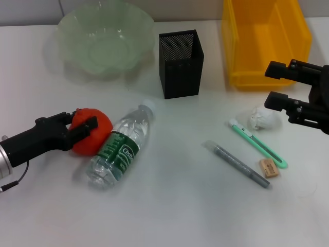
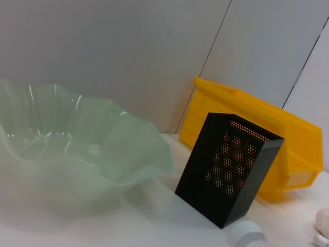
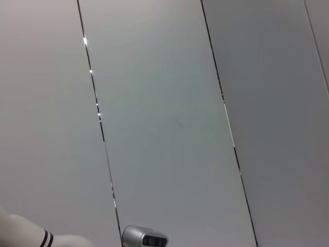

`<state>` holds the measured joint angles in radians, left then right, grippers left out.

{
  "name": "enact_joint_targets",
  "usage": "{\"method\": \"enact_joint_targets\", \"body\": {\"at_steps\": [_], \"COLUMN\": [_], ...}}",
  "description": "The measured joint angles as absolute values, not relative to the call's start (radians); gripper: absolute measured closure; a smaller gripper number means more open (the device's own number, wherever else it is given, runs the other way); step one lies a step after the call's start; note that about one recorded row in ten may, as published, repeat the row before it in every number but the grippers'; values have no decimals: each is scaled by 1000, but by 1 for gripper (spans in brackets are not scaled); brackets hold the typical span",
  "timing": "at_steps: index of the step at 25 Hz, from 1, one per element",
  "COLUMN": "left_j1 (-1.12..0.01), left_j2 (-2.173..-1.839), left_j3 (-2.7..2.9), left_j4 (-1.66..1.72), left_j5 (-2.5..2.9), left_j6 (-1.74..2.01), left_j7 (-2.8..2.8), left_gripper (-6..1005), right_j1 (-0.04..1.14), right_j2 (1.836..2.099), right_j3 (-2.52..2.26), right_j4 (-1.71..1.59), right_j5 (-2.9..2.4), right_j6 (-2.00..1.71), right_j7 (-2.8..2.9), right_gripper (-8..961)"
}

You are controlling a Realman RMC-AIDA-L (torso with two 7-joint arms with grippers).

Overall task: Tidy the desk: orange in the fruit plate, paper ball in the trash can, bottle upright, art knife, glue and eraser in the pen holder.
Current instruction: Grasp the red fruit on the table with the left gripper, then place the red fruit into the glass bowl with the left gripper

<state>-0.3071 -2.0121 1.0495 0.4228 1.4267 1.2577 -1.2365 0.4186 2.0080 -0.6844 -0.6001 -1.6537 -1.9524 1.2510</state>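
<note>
White table (image 1: 169, 216); fruit plate (image 1: 105, 38) at 11 o'clock; pen holder (image 1: 180, 63) at 12; yellow bin (image 1: 264, 43) at 1; orange (image 1: 91, 131), lying bottle (image 1: 121, 146) at 9; paper ball (image 1: 263, 119), art knife (image 1: 258, 143), glue (image 1: 236, 163), eraser (image 1: 269, 168) at 3–4.

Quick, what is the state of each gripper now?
Left gripper: closed on the orange, on the table.
Right gripper: open, holding nothing, near the paper ball.

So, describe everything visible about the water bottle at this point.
The water bottle is clear plastic with a white cap and a green label, lying on its side on the white desk, cap toward the black mesh pen holder. It looks empty or nearly so. Its label side sits against the orange, which the left gripper has its fingers around.
</note>
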Motion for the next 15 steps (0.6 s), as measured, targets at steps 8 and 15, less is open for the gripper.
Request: {"method": "enact_joint_targets", "body": {"at_steps": [8, 15], "left_j1": [-306, -311], "left_j2": [-2003, -2008], "left_j3": [1032, 872], "left_j4": [445, 501], "left_j5": [1420, 1419], "left_j6": [1277, 1448], "left_j7": [-1237, -1236], "left_gripper": [623, 739], "right_j1": [420, 413], "right_j2": [2009, 2011], "right_j3": [-683, -681], "right_j4": [-598, -598], "right_j5": [-1653, -1649], "right_j6": [-1951, -1958], "right_j7": [1244, 1244], "right_gripper": [294, 294]}}
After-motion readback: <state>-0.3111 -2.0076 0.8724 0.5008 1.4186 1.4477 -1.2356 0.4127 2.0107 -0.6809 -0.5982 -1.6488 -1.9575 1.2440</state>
